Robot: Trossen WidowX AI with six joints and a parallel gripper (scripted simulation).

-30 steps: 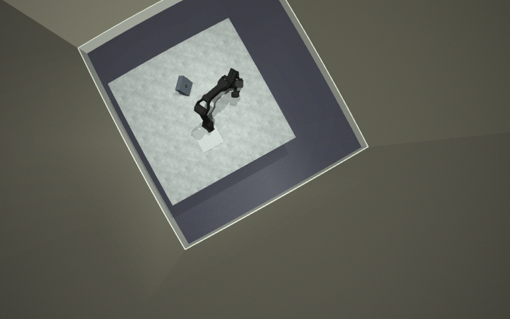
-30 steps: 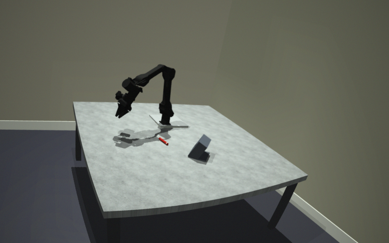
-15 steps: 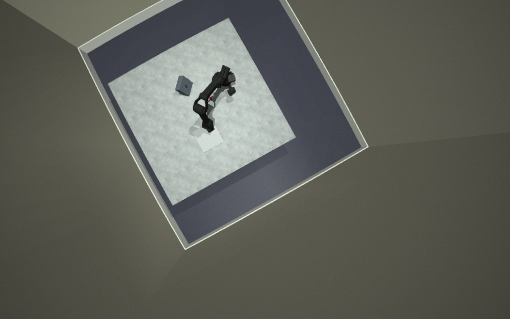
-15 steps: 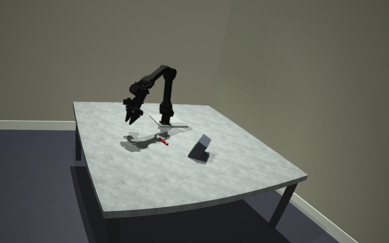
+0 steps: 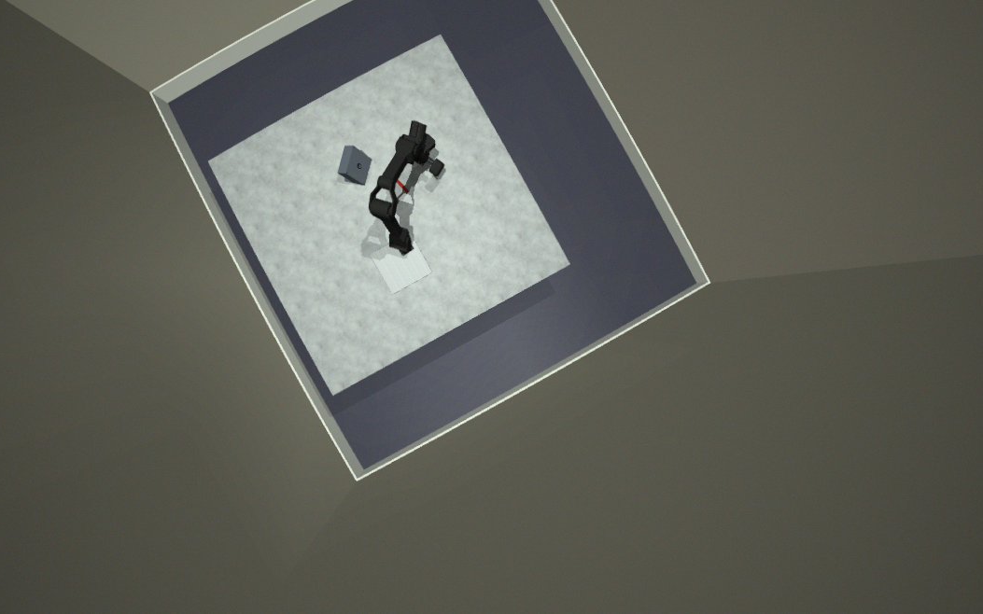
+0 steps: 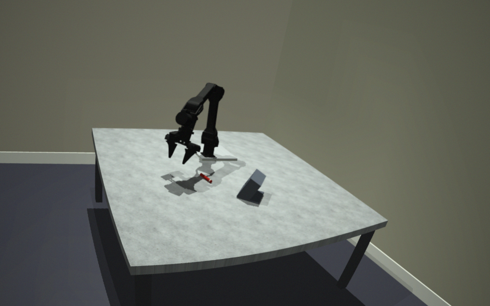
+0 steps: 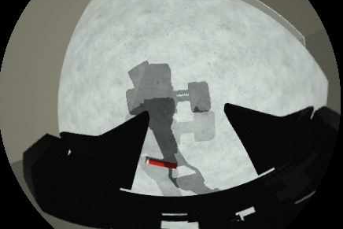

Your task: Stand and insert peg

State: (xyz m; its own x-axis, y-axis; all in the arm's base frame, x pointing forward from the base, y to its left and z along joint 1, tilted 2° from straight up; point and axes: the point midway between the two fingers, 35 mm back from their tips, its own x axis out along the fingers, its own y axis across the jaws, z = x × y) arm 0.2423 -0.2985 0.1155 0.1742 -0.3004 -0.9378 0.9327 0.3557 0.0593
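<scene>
The red peg (image 5: 401,185) (image 6: 206,178) (image 7: 161,163) lies flat on the table (image 5: 288,304) (image 6: 277,216) (image 7: 197,30). Its white band is at its left end in the wrist view and at its lower right end in the exterior view. In the top view the arm partly covers it. My gripper (image 6: 177,160) (image 7: 187,111) is open and empty, pointing down, above the table and off to one side of the peg. The grey sloped panel (image 5: 350,161) (image 6: 250,186) stands beyond the peg. Its hole (image 5: 359,165) shows in the top view; the hole is hidden in the exterior view.
The arm rises from a pale base plate (image 5: 403,275) (image 6: 227,159). The arm's shadow falls across the table around the peg. The panel is the only upright object near the peg besides the arm. The panel is outside the wrist view.
</scene>
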